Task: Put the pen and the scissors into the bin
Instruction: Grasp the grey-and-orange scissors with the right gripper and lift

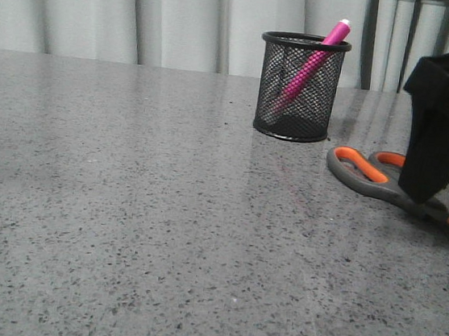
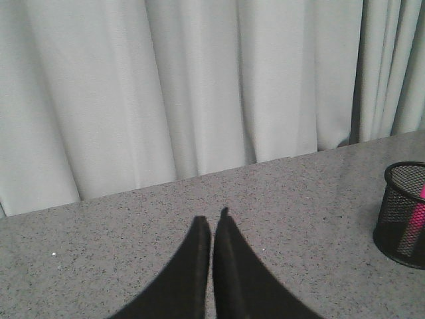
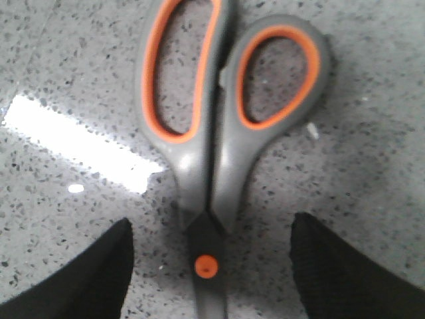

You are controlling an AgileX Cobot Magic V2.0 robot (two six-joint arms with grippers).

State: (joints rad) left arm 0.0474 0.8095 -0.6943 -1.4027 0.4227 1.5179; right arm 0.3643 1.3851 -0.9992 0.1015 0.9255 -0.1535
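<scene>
The magenta pen (image 1: 314, 61) leans inside the black mesh bin (image 1: 298, 87), its white tip above the rim. Grey scissors (image 1: 370, 175) with orange loop linings lie flat on the table to the right of the bin. My right gripper (image 3: 211, 229) is open low over them, one finger on each side of the orange pivot dot (image 3: 206, 266), not touching. In the front view that gripper (image 1: 435, 172) covers the scissors' middle. My left gripper (image 2: 212, 222) is shut and empty, above the table away from the bin (image 2: 404, 214), where the pen (image 2: 416, 222) shows pink through the mesh.
A grey speckled stone table (image 1: 139, 207) runs to pale curtains (image 1: 145, 13) at the back. A bright glare patch (image 3: 80, 143) lies on the table beside the scissors' handles.
</scene>
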